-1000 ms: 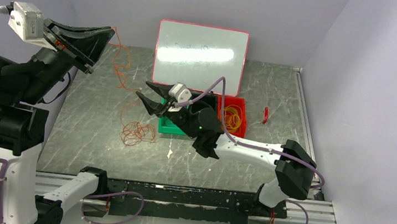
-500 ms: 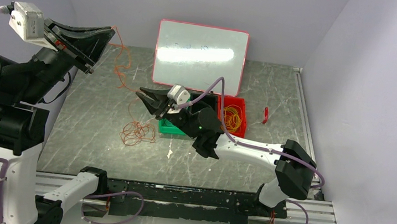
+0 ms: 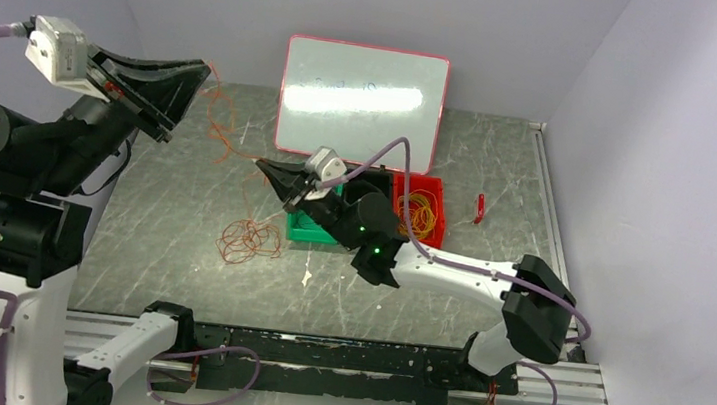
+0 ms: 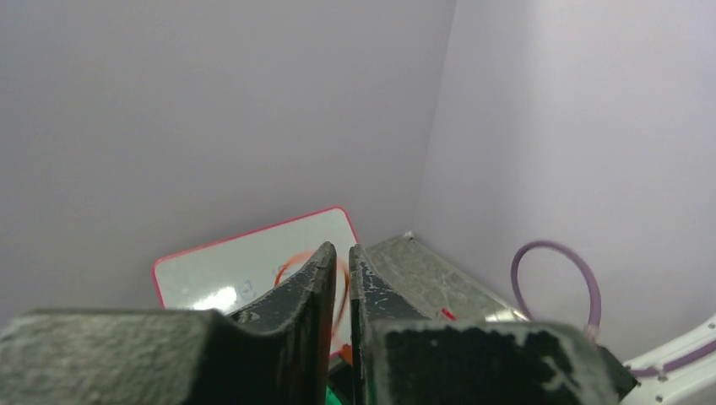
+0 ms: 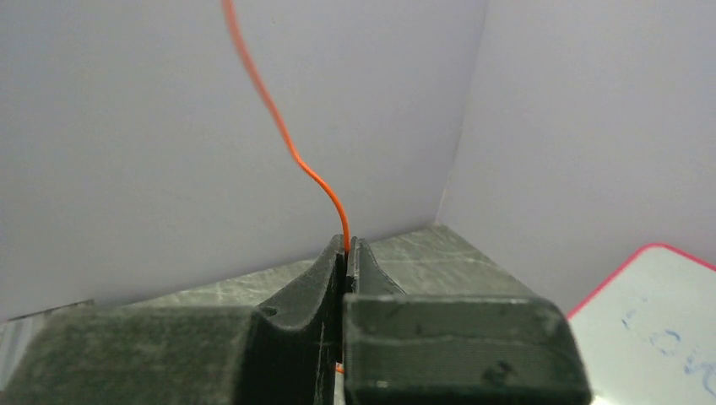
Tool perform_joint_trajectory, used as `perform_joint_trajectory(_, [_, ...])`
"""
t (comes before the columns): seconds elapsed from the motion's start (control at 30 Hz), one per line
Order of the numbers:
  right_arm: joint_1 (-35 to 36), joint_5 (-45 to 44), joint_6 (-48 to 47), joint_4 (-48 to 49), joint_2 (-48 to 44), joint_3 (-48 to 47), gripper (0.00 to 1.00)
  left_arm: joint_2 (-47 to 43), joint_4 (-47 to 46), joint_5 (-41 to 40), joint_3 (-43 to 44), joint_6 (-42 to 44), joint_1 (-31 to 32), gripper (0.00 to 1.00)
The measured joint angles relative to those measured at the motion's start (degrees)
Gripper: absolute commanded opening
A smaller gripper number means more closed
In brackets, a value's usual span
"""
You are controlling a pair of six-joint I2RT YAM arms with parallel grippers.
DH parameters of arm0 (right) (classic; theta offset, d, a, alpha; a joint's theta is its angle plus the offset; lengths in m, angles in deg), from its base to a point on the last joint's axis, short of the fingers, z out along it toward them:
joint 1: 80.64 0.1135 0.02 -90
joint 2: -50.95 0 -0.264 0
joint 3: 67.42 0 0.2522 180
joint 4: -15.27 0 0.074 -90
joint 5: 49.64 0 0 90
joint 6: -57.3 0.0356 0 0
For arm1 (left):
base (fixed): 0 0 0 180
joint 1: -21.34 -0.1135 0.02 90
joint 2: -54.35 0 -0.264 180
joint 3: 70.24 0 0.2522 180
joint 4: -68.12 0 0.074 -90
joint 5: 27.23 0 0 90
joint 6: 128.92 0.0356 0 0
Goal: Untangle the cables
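Note:
A thin orange cable (image 3: 218,119) hangs in the air from my left gripper (image 3: 203,70), raised high at the far left. Its jaws stand almost together with a hairline gap, and a blurred orange loop (image 4: 290,260) shows behind the fingertips. The strand runs down to my right gripper (image 3: 264,165), which is shut on it above the table's middle. In the right wrist view the orange cable (image 5: 285,137) rises straight out of the pinched tips (image 5: 348,243). A bunch of orange-red loops (image 3: 250,239) lies on the table below. Yellow loops (image 3: 421,211) fill a red bin.
A red-framed whiteboard (image 3: 362,102) leans on the back wall. The green bin (image 3: 308,227) sits half under the right arm, with the red bin (image 3: 437,233) beside it. A small red piece (image 3: 480,207) lies to the right, and a white scrap (image 3: 306,278) lies near the loops.
My right gripper has closed from open onto the orange strand. The left arm has sunk slightly with the cable, and its jaws have eased a hair apart.

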Motion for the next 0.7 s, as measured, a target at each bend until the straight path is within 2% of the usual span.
perform_joint_trajectory(0.4, [-8.7,-5.1,6.4,-9.6,-9.0,-0.3,0.0,-8.3,3.5,-0.7,-17.1,-0.6,0.0,0.3])
perform_joint_trajectory(0.7, [-11.2,-6.8,6.1,-16.8,-13.2,-2.1,0.0,-11.5,6.4,-2.0,-24.3,-0.7,0.0,0.4])
